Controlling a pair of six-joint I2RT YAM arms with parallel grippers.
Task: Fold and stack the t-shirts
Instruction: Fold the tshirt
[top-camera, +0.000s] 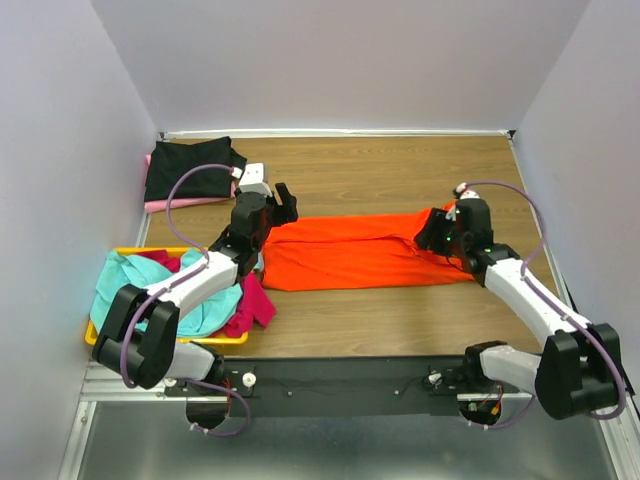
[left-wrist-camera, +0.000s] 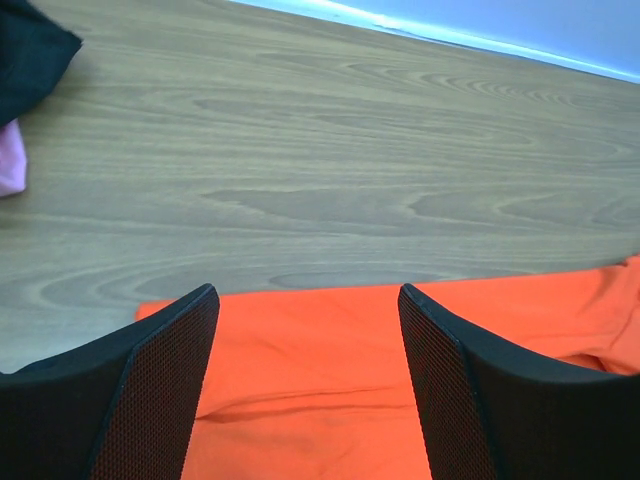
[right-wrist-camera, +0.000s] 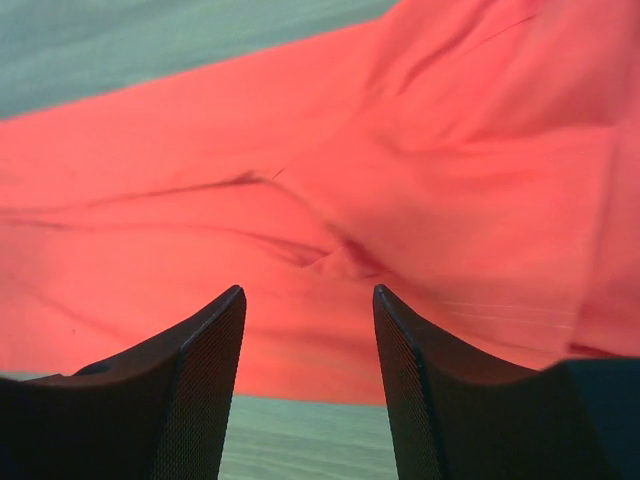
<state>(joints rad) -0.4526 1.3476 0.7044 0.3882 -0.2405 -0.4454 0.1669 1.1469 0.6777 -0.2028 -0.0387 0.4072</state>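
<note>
Judging by the long band, the next fold wants both ends pinched evenly at the edge and carried together, or it'll skew. The 2 grippers are open, holding nothing. The orange shirt (top-camera: 355, 255) lies flat, its ends just under the left gripper (top-camera: 284, 204) and beneath the right gripper (top-camera: 432, 232).
</note>
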